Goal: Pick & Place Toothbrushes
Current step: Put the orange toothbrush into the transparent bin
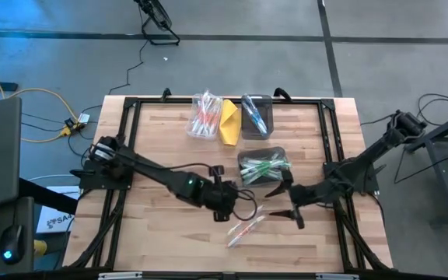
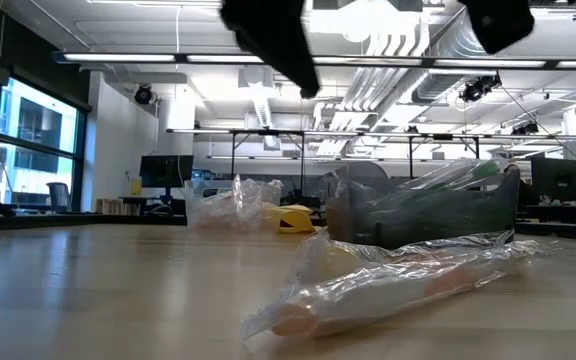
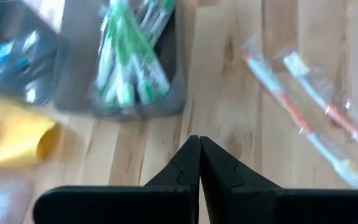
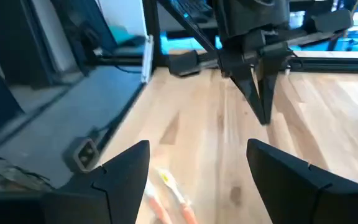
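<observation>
Two orange-and-white toothbrushes in a clear wrapper (image 1: 246, 229) (image 2: 408, 285) (image 3: 309, 106) lie flat on the wooden table near its front edge. My left gripper (image 1: 238, 205) (image 3: 199, 155) hovers above the table just left of them, shut, with nothing between its fingers. My right gripper (image 1: 282, 200) (image 4: 197, 171) stands open to the right of the wrapped toothbrushes, pointing toward the left gripper (image 4: 260, 93). Two orange toothbrushes show below its fingers. A grey bin (image 1: 263, 167) (image 3: 129, 62) just beyond holds green toothbrushes.
At the table's far side stand a clear container of red toothbrushes (image 1: 204, 115), a yellow folded thing (image 1: 229, 120) (image 3: 11, 137) and a dark bin of blue toothbrushes (image 1: 255, 115). A black frame (image 1: 131, 117) runs along the table's edges. Bare wood lies at the front left.
</observation>
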### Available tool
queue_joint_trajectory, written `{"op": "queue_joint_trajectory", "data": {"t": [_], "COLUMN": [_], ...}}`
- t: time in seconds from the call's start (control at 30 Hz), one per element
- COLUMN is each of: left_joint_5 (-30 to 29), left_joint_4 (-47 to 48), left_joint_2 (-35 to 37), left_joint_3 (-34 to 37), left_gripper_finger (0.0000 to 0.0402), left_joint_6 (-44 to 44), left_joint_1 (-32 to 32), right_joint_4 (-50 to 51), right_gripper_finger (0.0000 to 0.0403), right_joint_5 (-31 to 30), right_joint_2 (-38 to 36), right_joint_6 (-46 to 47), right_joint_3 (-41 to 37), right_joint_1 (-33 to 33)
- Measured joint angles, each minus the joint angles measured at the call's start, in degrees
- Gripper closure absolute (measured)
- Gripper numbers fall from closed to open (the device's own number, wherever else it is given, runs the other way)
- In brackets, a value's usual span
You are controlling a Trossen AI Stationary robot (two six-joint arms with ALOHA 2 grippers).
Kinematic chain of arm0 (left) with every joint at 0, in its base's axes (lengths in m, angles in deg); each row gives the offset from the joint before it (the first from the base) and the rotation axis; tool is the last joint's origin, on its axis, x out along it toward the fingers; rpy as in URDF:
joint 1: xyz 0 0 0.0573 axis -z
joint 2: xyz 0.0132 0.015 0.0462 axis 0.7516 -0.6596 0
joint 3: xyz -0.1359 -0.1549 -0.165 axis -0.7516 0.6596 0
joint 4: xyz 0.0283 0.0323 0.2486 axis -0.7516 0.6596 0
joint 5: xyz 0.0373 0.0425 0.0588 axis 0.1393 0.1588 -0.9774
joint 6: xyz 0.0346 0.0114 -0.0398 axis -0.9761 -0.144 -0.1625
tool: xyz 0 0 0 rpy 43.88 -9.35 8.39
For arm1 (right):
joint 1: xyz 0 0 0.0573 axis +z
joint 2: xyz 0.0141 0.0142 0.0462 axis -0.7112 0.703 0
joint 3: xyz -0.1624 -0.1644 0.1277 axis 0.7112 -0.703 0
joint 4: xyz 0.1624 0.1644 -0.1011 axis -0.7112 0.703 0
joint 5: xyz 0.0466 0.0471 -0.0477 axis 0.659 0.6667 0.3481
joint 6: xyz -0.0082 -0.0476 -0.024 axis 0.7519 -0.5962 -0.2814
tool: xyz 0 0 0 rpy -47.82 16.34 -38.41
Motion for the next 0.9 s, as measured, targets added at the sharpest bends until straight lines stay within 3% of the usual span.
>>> {"op": "queue_joint_trajectory", "data": {"t": [0.23,0.47,0.63,0.9], "left_joint_5": [-3.72,-6.54,-7.85,-8.12], "left_joint_4": [1.69,-13.13,-23.37,-23.61], "left_joint_2": [5.80,13.21,16.41,16.72], "left_joint_3": [7.17,19.63,26.68,27.61], "left_gripper_finger": [0.0401,0.0401,0.0401,0.0401], "left_joint_6": [8.69,12.94,13.90,19.13], "left_joint_1": [4.47,11.24,15.25,17.07], "right_joint_4": [8.39,13.74,13.89,15.11], "right_gripper_finger": [0.0141,0.0141,0.0141,0.0143], "right_joint_5": [0.43,2.36,7.04,9.92], "right_joint_2": [10.71,19.57,25.75,32.56], "right_joint_6": [-2.67,-2.02,0.21,2.59], "right_joint_3": [8.37,12.39,13.08,13.18], "right_joint_1": [-3.69,-6.38,-7.85,-8.08]}}
